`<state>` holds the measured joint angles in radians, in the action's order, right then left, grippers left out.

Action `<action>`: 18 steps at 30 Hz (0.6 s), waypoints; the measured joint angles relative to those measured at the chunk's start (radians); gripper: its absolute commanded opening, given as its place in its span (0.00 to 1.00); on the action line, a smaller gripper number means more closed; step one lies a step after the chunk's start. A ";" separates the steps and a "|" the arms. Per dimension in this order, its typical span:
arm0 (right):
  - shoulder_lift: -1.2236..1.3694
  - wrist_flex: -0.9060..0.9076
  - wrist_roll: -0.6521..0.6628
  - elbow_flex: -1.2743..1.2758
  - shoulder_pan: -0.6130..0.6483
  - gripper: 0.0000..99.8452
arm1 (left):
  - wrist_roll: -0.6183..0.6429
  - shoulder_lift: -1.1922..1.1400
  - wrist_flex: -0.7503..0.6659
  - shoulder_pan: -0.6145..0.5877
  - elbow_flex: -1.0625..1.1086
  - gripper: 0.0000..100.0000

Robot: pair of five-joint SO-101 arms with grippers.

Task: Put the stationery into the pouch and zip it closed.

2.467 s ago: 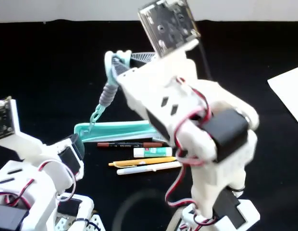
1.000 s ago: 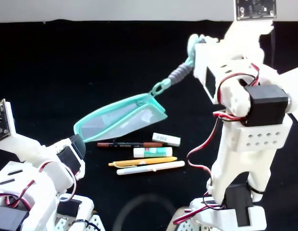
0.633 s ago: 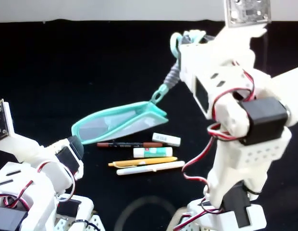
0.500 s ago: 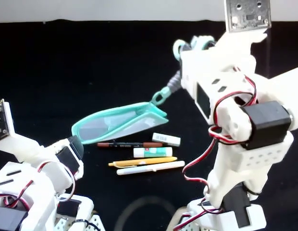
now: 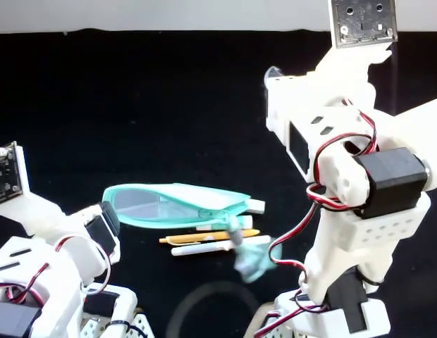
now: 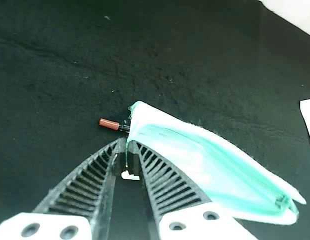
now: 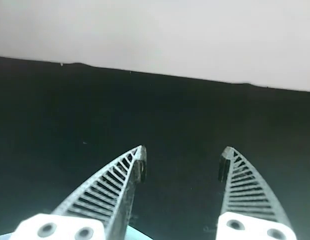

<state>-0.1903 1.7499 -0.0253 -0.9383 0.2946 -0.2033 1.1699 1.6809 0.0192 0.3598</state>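
The teal pouch [image 5: 173, 206] lies flat on the black table, draped over part of the stationery. My left gripper [image 6: 126, 146] is shut on the pouch's [image 6: 205, 165] near corner, low at the table's left front. The pouch's strap and charm [image 5: 248, 259] trail toward the right arm's base. A yellow pen [image 5: 204, 238] and a white pen [image 5: 208, 248] lie just in front of the pouch, and a white eraser [image 5: 256, 206] pokes out at its right end. A brown pen's tip [image 6: 109, 123] shows beside the pouch. My right gripper [image 7: 182, 157] hangs high above the table, open and holding nothing.
White paper [image 5: 424, 130] lies at the table's right edge. The right arm's base [image 5: 324, 310] stands close to the strap and pens. A pale wall [image 5: 134, 14] borders the table's far edge. Bare black cloth stretches behind the pouch.
My right gripper has opened and let go of the strap. The pouch, held up at an angle before, has dropped flat onto the stationery, and the strap has fallen by the right arm's base.
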 measured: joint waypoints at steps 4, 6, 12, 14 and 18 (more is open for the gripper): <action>-0.006 0.000 0.014 0.155 0.054 0.24 | 0.000 0.000 -0.040 0.000 0.008 0.01; -0.006 0.000 0.064 0.239 0.114 0.24 | -0.002 0.000 -0.063 0.000 0.009 0.01; -0.006 0.000 0.169 0.292 0.359 0.24 | -0.095 0.000 -0.101 0.005 0.021 0.01; -0.006 0.000 0.173 0.292 0.434 0.24 | -0.121 0.000 -0.118 0.025 0.035 0.01; -0.006 0.000 0.173 0.292 0.535 0.24 | -0.133 0.000 -0.167 0.068 0.075 0.01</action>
<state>-0.1964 1.7499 0.1481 -0.6467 0.8301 -0.3368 1.1699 1.5136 0.0867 0.4350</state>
